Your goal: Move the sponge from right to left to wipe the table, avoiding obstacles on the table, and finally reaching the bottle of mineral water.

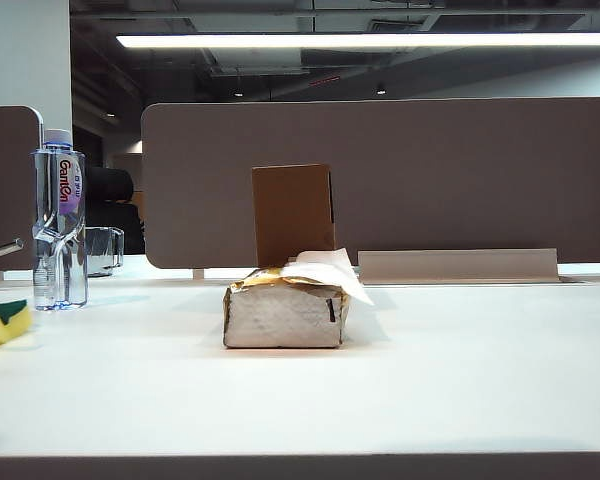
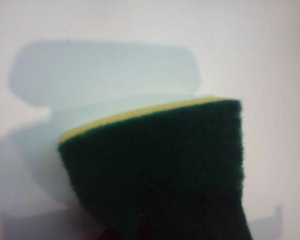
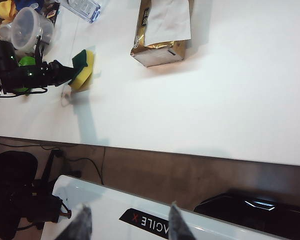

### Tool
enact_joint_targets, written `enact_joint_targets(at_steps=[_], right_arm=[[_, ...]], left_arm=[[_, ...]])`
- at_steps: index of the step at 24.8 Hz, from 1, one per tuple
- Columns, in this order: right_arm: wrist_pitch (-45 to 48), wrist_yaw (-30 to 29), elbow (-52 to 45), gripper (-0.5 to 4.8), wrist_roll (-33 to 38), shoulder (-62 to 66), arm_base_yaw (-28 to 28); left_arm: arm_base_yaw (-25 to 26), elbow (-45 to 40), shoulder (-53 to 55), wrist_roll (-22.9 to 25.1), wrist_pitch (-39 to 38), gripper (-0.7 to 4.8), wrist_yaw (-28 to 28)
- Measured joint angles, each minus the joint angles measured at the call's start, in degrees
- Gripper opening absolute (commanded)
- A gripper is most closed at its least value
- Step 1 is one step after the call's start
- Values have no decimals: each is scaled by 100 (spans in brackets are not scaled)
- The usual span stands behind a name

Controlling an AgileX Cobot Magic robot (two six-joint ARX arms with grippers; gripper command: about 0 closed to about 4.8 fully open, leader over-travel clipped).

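Observation:
The sponge (image 1: 2, 322), yellow with a dark green top, shows at the far left edge of the exterior view, low on the white table (image 1: 460, 380) and a little nearer than the bottle of mineral water (image 1: 59, 220). My left gripper (image 3: 70, 72) is shut on the sponge (image 3: 83, 70). In the left wrist view the sponge's green face (image 2: 160, 170) hides the fingers. The obstacles stand mid-table: the silvery tissue pack (image 1: 288, 305) and the brown box (image 1: 293, 213) behind it. My right gripper (image 3: 127, 227) hangs open and empty, off the table's front edge.
A short glass mug (image 1: 103, 250) stands just behind the bottle. A clear plastic container (image 3: 27, 27) and clutter sit beyond the left arm. A grey partition (image 1: 430, 180) runs along the back. The robot's white base (image 3: 140, 215) lies below the right gripper.

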Motion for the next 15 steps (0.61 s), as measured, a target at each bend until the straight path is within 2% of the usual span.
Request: enact_joint_targets(at_steps=[11,15], right_arm=[[15,0,0,198,168,0,0],[15,-2,0,198,203,2,0]], left_arm=[[-7,1106,1008,-2,308,-6,142],[-35,1335,1117,-2,367,-6,-55]])
